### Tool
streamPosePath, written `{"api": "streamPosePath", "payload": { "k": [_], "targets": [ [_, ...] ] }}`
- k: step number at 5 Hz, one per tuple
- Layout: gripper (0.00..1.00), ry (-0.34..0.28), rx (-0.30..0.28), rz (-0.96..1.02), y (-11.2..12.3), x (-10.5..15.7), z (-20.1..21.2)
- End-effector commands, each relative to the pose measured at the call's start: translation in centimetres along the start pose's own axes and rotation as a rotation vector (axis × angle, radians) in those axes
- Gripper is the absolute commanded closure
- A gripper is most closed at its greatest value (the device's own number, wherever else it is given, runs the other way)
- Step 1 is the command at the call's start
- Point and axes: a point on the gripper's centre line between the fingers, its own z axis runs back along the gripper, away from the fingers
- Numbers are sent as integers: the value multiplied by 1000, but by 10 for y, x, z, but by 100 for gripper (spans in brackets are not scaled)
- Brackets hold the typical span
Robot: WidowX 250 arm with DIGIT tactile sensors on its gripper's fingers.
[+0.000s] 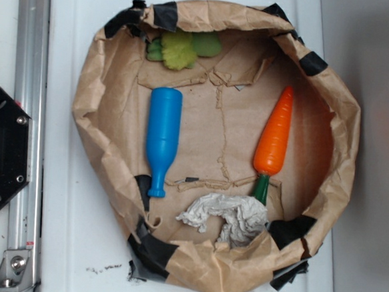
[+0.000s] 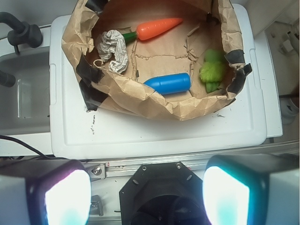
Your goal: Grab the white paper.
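The white paper [image 1: 226, 216] is a crumpled off-white wad lying inside the brown paper bag [image 1: 98, 92], near its front rim, just below the green stem of the orange carrot [image 1: 274, 137]. In the wrist view the white paper [image 2: 112, 48] sits at the bag's upper left. My gripper [image 2: 146, 194] is open and empty, its two fingers [image 2: 65, 197] wide apart at the bottom of the wrist view. It hangs over the robot base, well short of the bag. The gripper does not show in the exterior view.
A blue bottle [image 1: 162, 138] lies left of the carrot in the bag. A green leafy toy [image 1: 182, 48] lies at the bag's far side. The bag sits on a white lid [image 1: 61, 243]. The black robot base [image 1: 0, 152] and a metal rail [image 1: 30, 108] are at the left.
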Motion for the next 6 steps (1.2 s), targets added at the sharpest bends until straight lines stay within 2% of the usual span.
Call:
{"api": "streamPosePath", "payload": {
  "k": [1,2,3,4,5,6],
  "targets": [
    [0,0,0,0,0,0,0],
    [0,-64,-36,-3,7,45,-34],
    [0,-109,-23,23,0,85,-46],
    [0,-116,-43,32,4,107,-64],
    [0,-87,-193,17,8,133,-89],
    [0,-159,-321,-40,-2,140,-111]
  ]
}}
